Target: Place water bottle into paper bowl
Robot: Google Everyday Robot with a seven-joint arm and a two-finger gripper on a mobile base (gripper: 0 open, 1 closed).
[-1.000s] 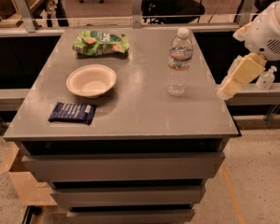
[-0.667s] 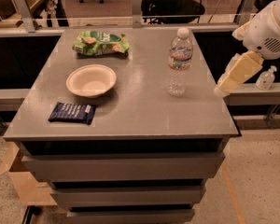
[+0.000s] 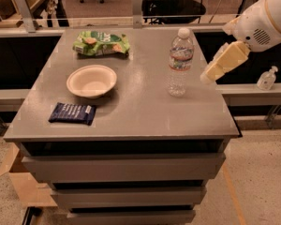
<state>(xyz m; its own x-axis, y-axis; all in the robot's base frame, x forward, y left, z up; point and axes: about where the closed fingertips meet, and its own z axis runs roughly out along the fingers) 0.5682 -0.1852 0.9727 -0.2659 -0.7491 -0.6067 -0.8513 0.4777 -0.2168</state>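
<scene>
The water bottle [image 3: 180, 62] stands upright on the right half of the grey table [image 3: 140, 111], clear and ribbed with a white cap and a label band. The paper bowl [image 3: 92, 80] sits empty on the left half, about a bottle's height away from it. My gripper [image 3: 211, 74] hangs at the table's right edge, just right of the bottle and apart from it, with its cream fingers [image 3: 225, 61] pointing down and left. It holds nothing.
A green snack bag [image 3: 101, 42] lies at the table's back left. A dark blue wrapped bar [image 3: 72, 113] lies at the front left. A small pump-top bottle [image 3: 267, 78] stands on a ledge to the right. A cardboard box [image 3: 18, 184] sits on the floor at left.
My gripper has moved left, from beyond the table's right edge to close beside the bottle. The bottle and bowl have not moved.
</scene>
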